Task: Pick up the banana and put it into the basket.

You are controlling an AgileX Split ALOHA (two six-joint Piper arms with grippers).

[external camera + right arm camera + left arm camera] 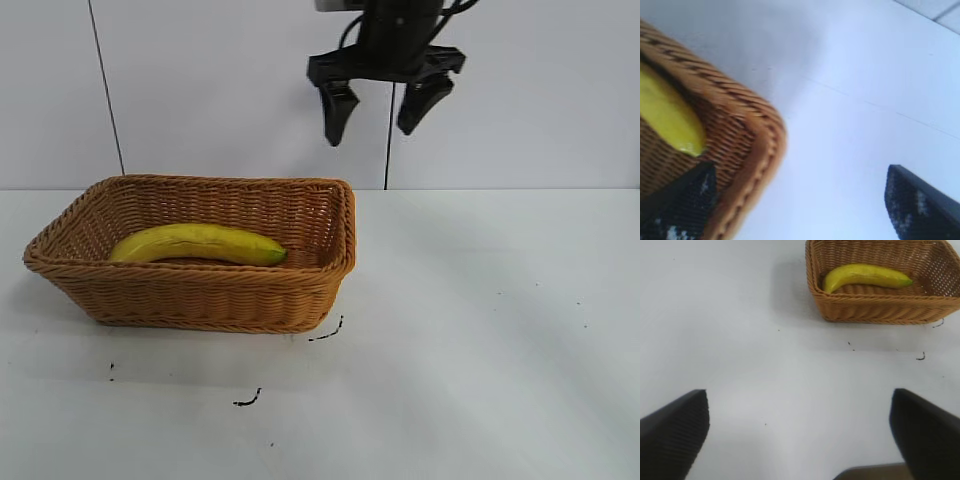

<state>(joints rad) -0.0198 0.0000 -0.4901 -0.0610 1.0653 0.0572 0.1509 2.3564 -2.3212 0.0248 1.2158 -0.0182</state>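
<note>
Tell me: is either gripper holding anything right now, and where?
Nothing is held. The right gripper hangs open above the basket; the banana lies inside. Left gripper is open too.

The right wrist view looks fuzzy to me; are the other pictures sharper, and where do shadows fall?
Right wrist view: the banana and basket are soft and blurred. Exterior view: sharp, with a faint shadow on the table around the basket. Left wrist view: basket sharp, the open left gripper dark and unfocused.

My exterior camera faces the rig about level, near the counter (480, 330). My left wrist camera looks down across the counter from farther off. My right wrist camera sits close over a basket (760, 150) corner. All 3 share the basket and banana (195, 243).
</note>
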